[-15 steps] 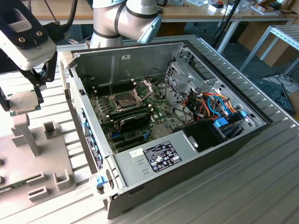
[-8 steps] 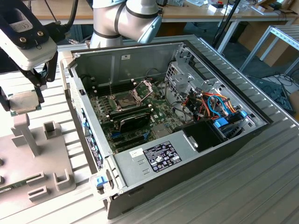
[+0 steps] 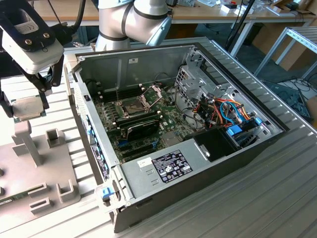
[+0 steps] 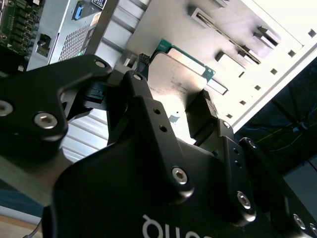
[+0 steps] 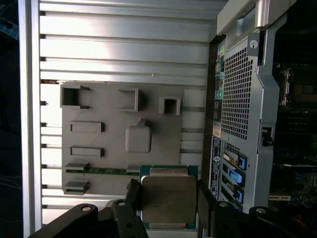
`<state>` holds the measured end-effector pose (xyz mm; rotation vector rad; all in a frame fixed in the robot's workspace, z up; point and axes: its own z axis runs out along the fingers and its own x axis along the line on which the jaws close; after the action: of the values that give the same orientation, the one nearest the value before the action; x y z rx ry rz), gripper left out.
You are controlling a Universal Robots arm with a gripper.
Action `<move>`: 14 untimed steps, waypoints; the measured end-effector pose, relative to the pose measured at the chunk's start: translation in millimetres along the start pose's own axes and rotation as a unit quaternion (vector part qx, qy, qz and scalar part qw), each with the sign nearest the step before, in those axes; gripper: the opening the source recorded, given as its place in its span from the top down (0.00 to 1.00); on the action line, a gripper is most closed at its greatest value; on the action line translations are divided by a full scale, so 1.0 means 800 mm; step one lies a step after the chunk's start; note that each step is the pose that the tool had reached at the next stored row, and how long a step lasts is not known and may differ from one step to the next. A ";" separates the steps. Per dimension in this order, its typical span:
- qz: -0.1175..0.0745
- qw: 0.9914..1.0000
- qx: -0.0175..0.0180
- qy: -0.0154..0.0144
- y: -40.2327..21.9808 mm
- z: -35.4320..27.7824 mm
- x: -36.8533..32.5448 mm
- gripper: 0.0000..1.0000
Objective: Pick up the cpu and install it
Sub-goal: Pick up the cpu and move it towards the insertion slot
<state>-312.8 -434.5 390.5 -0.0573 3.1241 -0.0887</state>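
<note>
The cpu (image 3: 25,109) is a small silver-topped square chip with a green edge. It hangs in the air over the grey fixture plate (image 3: 20,173) at the exterior view's left. My gripper (image 3: 26,103) is shut on it, one black finger on each of two opposite sides. Both wrist views show the cpu (image 5: 168,198) (image 4: 176,82) clamped between the fingertips (image 5: 132,191) (image 4: 202,106). Inside the open computer case, the socket (image 3: 132,107) on the green motherboard (image 3: 110,121) lies open with its hinged metal frame (image 3: 151,92) tilted up.
The computer case (image 3: 198,163) lies on its side on the slatted metal table (image 3: 277,198), with a drive cage (image 3: 195,82), coloured cables (image 3: 225,111) and a black module (image 3: 141,129) inside. The fixture plate carries a post (image 3: 27,141) and several small holders. The arm's base (image 3: 129,22) stands behind the case.
</note>
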 end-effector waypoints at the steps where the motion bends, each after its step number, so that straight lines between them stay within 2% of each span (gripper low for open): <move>1: 0.000 1.000 0.000 0.000 -0.0001 0.0001 -0.0020 0.45; 14: 0.000 1.000 0.000 0.000 -0.0009 0.0004 -0.0240 0.45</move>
<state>-293.6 -434.5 390.5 -0.0575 3.1242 -0.0888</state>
